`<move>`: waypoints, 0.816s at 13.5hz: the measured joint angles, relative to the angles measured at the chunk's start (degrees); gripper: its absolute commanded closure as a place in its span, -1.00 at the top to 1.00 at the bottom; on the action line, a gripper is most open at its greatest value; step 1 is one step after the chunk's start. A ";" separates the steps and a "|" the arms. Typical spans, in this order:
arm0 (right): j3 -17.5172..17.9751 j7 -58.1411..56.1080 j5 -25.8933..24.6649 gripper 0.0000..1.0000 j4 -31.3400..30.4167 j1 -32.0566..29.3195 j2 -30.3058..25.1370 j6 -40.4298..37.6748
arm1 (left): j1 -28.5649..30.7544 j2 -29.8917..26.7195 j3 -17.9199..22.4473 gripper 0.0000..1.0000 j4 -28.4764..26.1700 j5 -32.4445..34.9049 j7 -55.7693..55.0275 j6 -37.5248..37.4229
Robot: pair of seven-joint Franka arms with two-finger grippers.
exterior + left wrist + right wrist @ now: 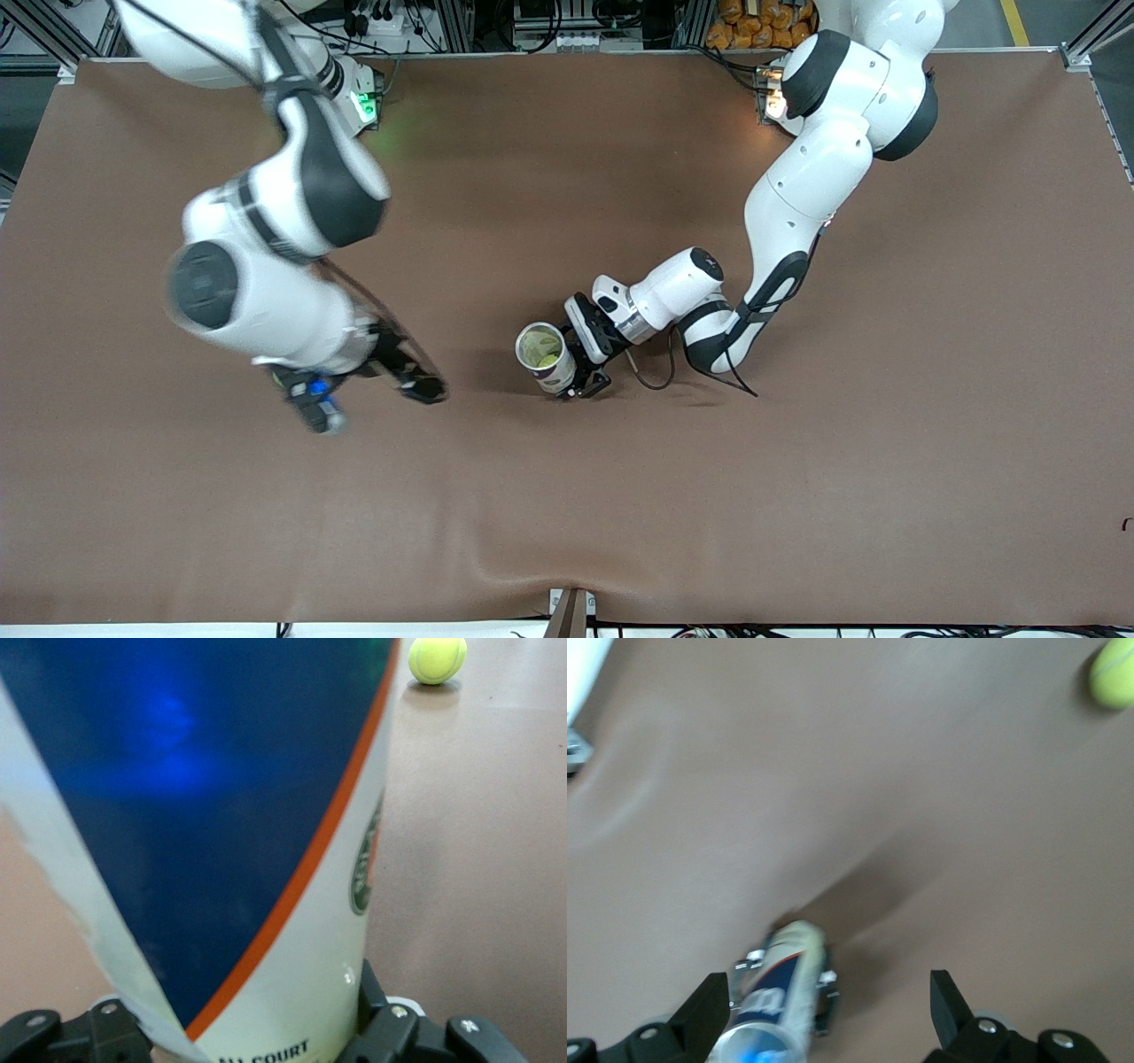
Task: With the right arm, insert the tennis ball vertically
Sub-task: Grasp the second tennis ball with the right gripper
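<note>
Standing upright near the middle of the tabletop point(797, 496), the tennis ball can point(547, 356) shows its open mouth to the front camera, with a yellow-green tennis ball point(547, 361) lying inside it, low in the tube. The left gripper point(580, 354) holds the can from the side toward the left arm's end of the tabletop; its fingers point(383, 1014) are pressed against the can's wall on either side, as the left wrist view shows close up, with the can's blue, white and orange label filling most of that view. A second tennis ball point(437, 659) rests on the bare tabletop well apart from the can; it appears in both wrist views and cannot be made out in the front view. The right gripper point(310, 403) hangs in the air over the tabletop toward the right arm's end, well apart from the can. Its fingers point(952, 1005) are spread wide and hold nothing, and between them the right wrist view looks down on the can and the left gripper at its base.
</note>
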 measured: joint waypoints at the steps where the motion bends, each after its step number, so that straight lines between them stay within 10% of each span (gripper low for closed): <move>1: -0.05 -5.51 0.00 1.00 -0.04 -2.64 -0.12 -2.86 | -0.03 0.00 0.00 0.67 0.00 0.00 0.00 0.00; 11: -0.42 -30.74 -9.04 1.00 -18.54 -14.11 0.04 3.74 | -0.14 0.01 -0.01 0.66 -0.01 0.00 0.00 0.00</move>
